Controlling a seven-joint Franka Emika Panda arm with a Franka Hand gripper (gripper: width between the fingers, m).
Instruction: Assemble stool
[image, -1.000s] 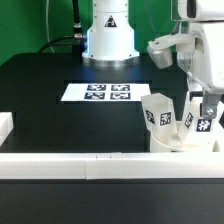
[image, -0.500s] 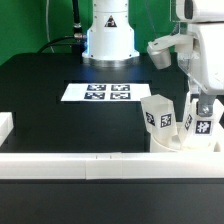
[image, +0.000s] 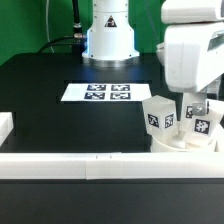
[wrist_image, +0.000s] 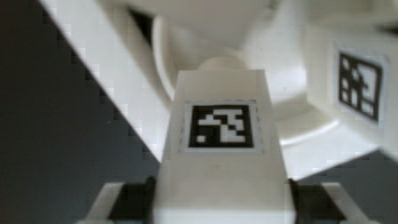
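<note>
The stool's round white seat (image: 183, 144) lies at the exterior view's right against the front rail. Three tagged white legs stand on it, one at the left (image: 158, 113), one at the right (image: 203, 126) and one behind. My gripper (image: 199, 107) comes down on the right leg from above. In the wrist view the gripper (wrist_image: 222, 200) is shut on that leg (wrist_image: 222, 135), with the dark fingers (wrist_image: 130, 200) against both its sides. Another leg (wrist_image: 356, 80) and part of the seat (wrist_image: 311, 150) show beyond it.
The marker board (image: 108, 92) lies in the middle of the black table. A long white rail (image: 90, 160) runs along the front edge, with a short rail piece (image: 6, 126) at the exterior view's left. The robot base (image: 108, 40) stands at the back.
The arm's hand has swung toward the exterior view's left and now hides more of the scene above the seat. The gripped leg stays about where it was.
</note>
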